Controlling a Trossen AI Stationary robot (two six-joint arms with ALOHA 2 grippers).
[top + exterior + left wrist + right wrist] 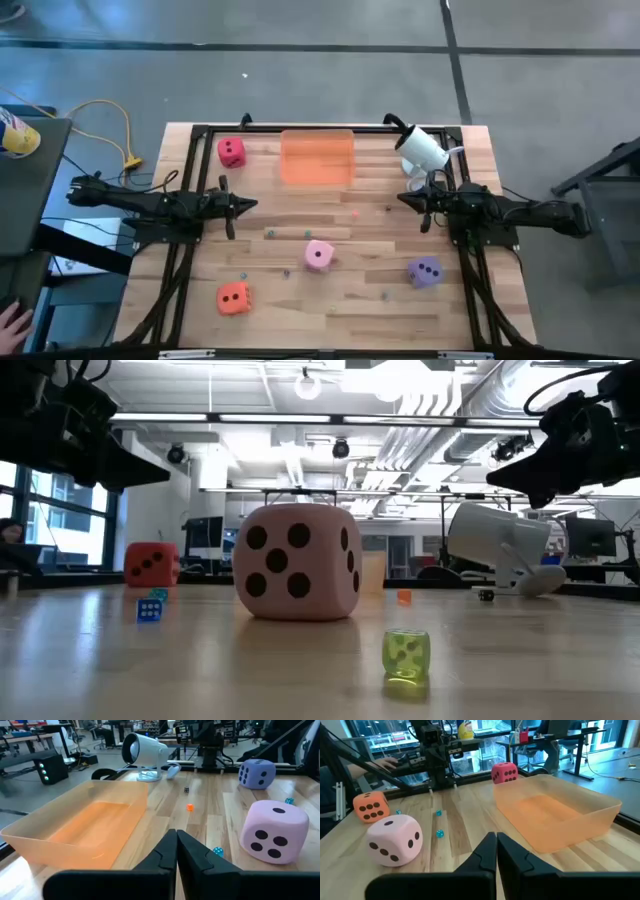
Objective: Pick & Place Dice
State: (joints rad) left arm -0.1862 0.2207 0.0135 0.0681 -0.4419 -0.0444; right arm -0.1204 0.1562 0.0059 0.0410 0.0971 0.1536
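Four dice rest on the wooden table: red-magenta point(231, 151) at far left, orange point(233, 298) at near left, light pink point(319, 254) in the middle, purple point(426, 271) at near right. The translucent orange tray point(317, 158) sits at the far middle. My left gripper point(250, 205) hovers shut over the left side, pointing toward the table's right. My right gripper point(404, 198) hovers shut over the right side, pointing left. In the wrist views both left point(176, 840) and right point(496, 842) fingertips meet with nothing between them.
A white camera-like device point(422, 150) lies at the far right corner. Several tiny dice and beads point(406, 657) are scattered on the wood. A black frame point(190, 180) runs along the table's sides. A person's hand point(12, 322) shows off the near left.
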